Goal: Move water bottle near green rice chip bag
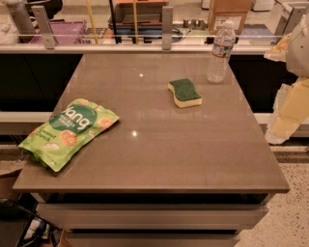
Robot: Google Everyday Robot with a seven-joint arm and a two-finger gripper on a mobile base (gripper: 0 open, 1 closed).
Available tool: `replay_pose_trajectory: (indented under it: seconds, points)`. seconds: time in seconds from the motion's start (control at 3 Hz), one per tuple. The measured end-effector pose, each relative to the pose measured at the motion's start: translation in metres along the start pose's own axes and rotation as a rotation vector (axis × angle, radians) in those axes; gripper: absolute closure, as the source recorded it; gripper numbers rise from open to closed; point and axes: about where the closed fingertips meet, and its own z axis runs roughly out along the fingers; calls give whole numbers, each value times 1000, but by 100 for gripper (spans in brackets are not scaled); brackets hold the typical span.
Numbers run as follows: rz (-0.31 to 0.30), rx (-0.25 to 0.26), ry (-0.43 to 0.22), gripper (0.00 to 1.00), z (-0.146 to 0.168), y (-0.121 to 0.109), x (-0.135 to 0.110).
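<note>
The water bottle [220,52] stands upright at the far right corner of the grey table [159,149]. It is clear and ribbed, with a white cap and a white-and-red label. The green rice chip bag [69,132] lies flat at the table's left edge, partly hanging over it. My gripper [285,116] is a pale white and yellowish shape at the right edge of the camera view. It hangs beyond the table's right side, to the right of the bottle and lower in the view, and holds nothing I can see.
A green-and-yellow sponge [184,92] lies between bottle and bag, close to the bottle's left front. A glass railing with metal posts [167,26] runs behind the table. Cardboard boxes [229,14] stand beyond it.
</note>
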Motion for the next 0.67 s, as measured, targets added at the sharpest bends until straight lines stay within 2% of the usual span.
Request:
replay_pose_trajectory:
  seconds: [0.33,0.67]
  points:
    - [0,0,0,0,0,0,0]
    - [38,31,-17,0,-1,-5,1]
